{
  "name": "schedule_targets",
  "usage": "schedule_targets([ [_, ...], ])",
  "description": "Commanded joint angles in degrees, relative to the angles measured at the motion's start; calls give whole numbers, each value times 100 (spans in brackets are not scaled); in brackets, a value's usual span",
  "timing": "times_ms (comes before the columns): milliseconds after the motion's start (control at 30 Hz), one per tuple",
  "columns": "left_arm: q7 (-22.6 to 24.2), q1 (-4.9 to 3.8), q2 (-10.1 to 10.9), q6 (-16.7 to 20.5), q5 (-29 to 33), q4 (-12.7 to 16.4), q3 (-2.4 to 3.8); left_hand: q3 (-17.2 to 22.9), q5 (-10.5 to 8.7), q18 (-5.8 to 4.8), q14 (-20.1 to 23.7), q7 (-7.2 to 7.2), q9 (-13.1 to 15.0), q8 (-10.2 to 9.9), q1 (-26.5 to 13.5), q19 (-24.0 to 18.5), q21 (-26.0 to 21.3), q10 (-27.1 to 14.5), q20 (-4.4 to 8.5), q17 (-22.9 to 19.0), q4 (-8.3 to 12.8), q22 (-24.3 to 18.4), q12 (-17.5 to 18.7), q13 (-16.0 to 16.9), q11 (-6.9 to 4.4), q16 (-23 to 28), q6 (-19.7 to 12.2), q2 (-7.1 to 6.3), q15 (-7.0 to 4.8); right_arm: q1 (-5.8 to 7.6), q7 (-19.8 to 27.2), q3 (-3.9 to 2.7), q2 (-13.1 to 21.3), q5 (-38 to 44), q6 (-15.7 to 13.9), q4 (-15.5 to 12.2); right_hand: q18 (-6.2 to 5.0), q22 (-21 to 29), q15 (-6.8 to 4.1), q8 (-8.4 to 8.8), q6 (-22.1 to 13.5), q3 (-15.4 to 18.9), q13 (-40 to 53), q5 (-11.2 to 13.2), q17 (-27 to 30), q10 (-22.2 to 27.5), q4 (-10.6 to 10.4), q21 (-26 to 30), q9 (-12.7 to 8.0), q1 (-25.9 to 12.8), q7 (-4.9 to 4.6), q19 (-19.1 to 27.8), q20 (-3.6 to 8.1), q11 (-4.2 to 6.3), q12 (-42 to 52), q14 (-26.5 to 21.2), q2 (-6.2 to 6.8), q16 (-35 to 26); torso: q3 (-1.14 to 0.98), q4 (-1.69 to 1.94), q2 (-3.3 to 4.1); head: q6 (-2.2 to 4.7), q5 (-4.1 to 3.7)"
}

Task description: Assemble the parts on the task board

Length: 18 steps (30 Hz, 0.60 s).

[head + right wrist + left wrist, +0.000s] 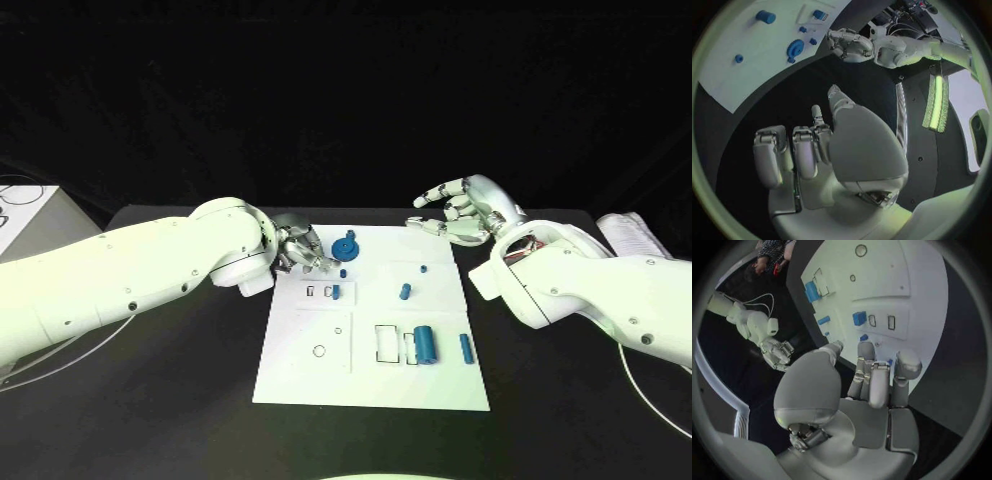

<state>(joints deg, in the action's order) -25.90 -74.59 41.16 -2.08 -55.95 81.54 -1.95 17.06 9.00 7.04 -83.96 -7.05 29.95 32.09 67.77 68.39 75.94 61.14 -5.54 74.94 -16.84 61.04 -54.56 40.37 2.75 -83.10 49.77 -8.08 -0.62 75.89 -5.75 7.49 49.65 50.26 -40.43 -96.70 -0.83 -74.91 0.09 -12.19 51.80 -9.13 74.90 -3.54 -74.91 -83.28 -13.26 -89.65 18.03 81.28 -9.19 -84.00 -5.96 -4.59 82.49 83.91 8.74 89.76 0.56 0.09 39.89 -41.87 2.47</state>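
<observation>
1. Here, your left hand (300, 248) sits at the task board's (368, 385) far left edge, fingers curled in, holding nothing you can see.
2. The blue parts lie on the board; the round part (345, 247) is just beside that hand.
3. Your right hand (464, 208) hovers beyond the far right corner, fingers apart, empty.

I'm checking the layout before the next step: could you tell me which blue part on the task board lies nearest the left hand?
The small blue peg; it sits right at the left hand's fingertips, the others further off.
</observation>
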Motion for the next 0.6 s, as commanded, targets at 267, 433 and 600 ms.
schedule_targets([
  [267,-333,-176,-380,-935,-600,-349,-131,-103,-5,-79,-33,38,150,88,-226,29,29,-22,0,350,-7,13,-29,-1,-18,-13,-61,66,-15,21,8,-2,-10,-165,-26,72,83,-1509,22,-28,25,-16,806,-8,-1509,51,-36,-35,5,-45,1,-600,-32,11,-38,609,-30,24,-4,-15,5,-34,12],
  [433,-366,-209,-518,-1153,-661,-476,-174,-138,-5,-85,-41,42,207,114,-298,46,43,-24,0,372,-7,42,-51,18,-20,-27,-73,94,-15,26,-36,-1,-14,-43,-17,113,83,-1509,21,-26,16,-21,798,-9,-1509,60,-43,-35,4,-50,0,-600,-31,11,-48,609,-40,24,1,-4,11,-52,-14],
  [600,-376,-217,-617,-1287,-629,-554,-194,-162,-6,-92,-58,50,254,143,-333,70,62,-1,1,408,-5,79,-91,62,-25,-52,-69,108,-18,28,-53,-1,-30,-16,-7,150,83,-1509,21,-26,16,-21,798,-9,-1509,60,-43,-35,4,-50,0,-600,-31,11,-48,609,-40,24,3,-2,10,-75,-8],
])
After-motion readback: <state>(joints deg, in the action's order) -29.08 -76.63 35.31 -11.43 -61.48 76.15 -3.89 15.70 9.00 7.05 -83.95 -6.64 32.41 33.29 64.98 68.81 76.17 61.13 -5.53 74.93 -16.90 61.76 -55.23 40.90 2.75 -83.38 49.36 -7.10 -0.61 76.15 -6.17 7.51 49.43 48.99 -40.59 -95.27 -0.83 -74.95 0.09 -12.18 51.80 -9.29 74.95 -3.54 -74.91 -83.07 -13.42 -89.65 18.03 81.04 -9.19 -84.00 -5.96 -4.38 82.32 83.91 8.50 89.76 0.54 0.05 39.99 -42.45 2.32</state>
